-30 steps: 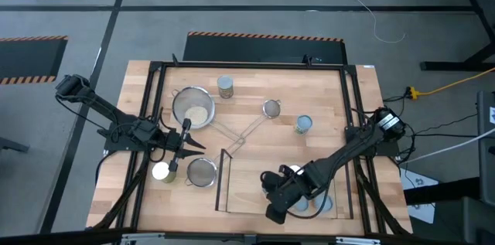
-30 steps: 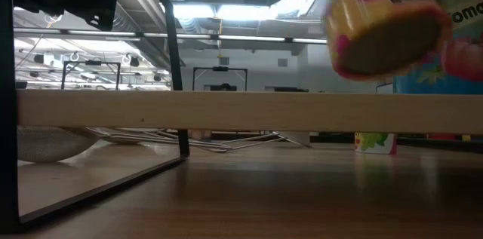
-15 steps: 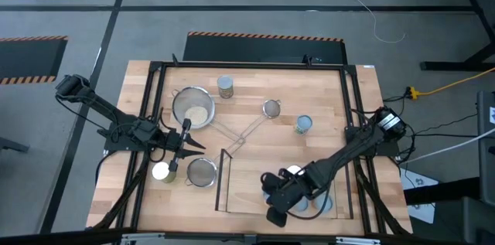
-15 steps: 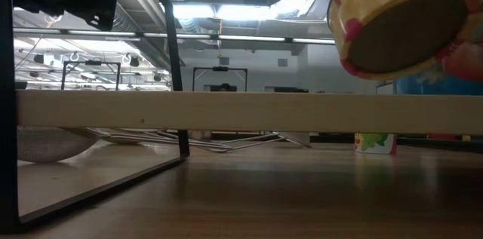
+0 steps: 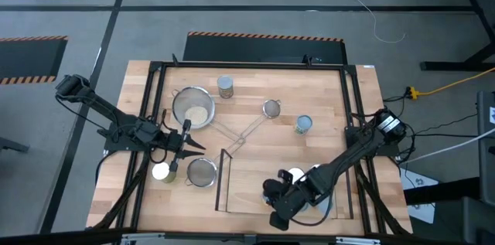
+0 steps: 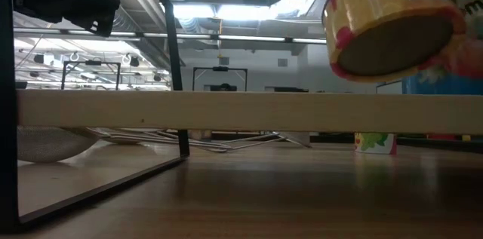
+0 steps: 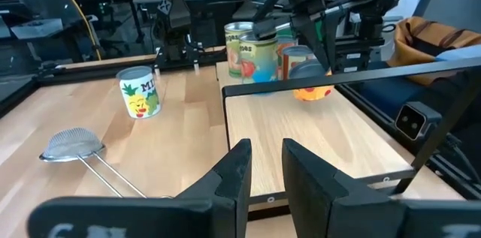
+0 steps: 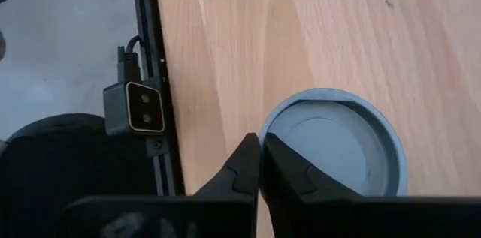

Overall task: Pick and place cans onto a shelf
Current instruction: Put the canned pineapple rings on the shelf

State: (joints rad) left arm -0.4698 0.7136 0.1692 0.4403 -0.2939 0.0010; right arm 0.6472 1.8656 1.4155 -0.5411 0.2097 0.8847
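Note:
My right gripper [image 5: 280, 199] is over the light-wood shelf [image 5: 247, 187], near its near edge, shut on a yellow-labelled can [image 6: 392, 24]. The can's blue-grey top [image 8: 331, 148] shows in the right wrist view, and the can also shows in the left wrist view [image 7: 312, 91]. The gripper hides it from above. Other cans stand on the shelf's right part [image 7: 248, 46], [image 5: 294, 174]. My left gripper [image 5: 189, 141] is open and empty at the table's left, beside a white-topped can [image 5: 162, 171] standing on the table. My right gripper pinches the can's top rim [image 8: 264, 134] at one side between its two fingers, coming from above and pointing down. The can hangs below the fingers, tilted, its underside [image 6: 400, 39] showing, lifted clear of the shelf board [image 6: 226, 111].
A large strainer [image 5: 193, 109], a second strainer [image 5: 203, 172] and a small one [image 5: 271, 108] lie on the table left of and behind the shelf. Two more cans stand on the table [image 5: 225, 86], [image 5: 303, 124]. Black rails [image 5: 223, 179] close the shelf's short ends.
My right gripper has held the yellow can almost still. The can has stayed tilted and clear of the shelf board.

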